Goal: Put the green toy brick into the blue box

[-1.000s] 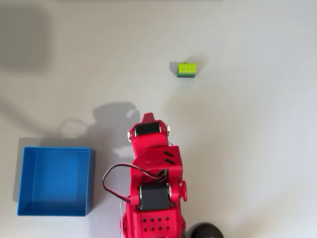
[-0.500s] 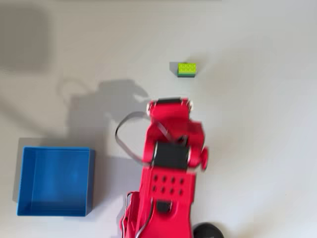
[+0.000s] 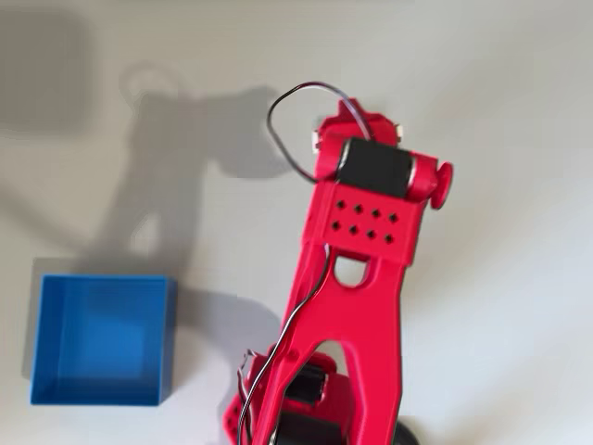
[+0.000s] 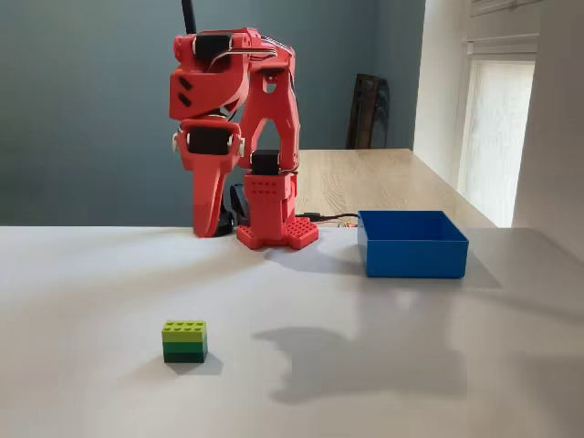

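Observation:
The green toy brick (image 4: 184, 341) lies on the white table near the front of the fixed view, studs up, nothing touching it. In the overhead view the red arm's wrist (image 3: 371, 171) reaches over the spot where the brick lies and hides it. My gripper (image 4: 211, 230) hangs well above the table, pointing down, and its fingers are opened a little over halfway with nothing between them. The blue box (image 4: 412, 248) stands empty at the right of the fixed view and at the lower left of the overhead view (image 3: 102, 343), far from the brick.
The arm's red base (image 4: 274, 233) stands at the back of the white table, with cables trailing beside it. A wooden table and a dark chair stand behind, and a window is at the right.
The arm has unfolded and swung forward over the table. Its wrist moved up the overhead picture and now covers the brick. Brick and box have not moved.

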### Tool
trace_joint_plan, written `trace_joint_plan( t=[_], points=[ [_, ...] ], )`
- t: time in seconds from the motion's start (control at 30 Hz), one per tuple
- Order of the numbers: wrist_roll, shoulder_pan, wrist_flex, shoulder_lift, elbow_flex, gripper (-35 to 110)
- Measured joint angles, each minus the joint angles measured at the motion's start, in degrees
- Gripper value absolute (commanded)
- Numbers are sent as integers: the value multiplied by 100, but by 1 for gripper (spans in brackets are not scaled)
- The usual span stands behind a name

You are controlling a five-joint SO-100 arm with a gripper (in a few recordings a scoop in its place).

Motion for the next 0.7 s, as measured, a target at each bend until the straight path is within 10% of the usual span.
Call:
trace_joint_plan(
  t=[0.7],
  points=[
    [413, 202, 0, -2953, -2250, 35]
  ],
)
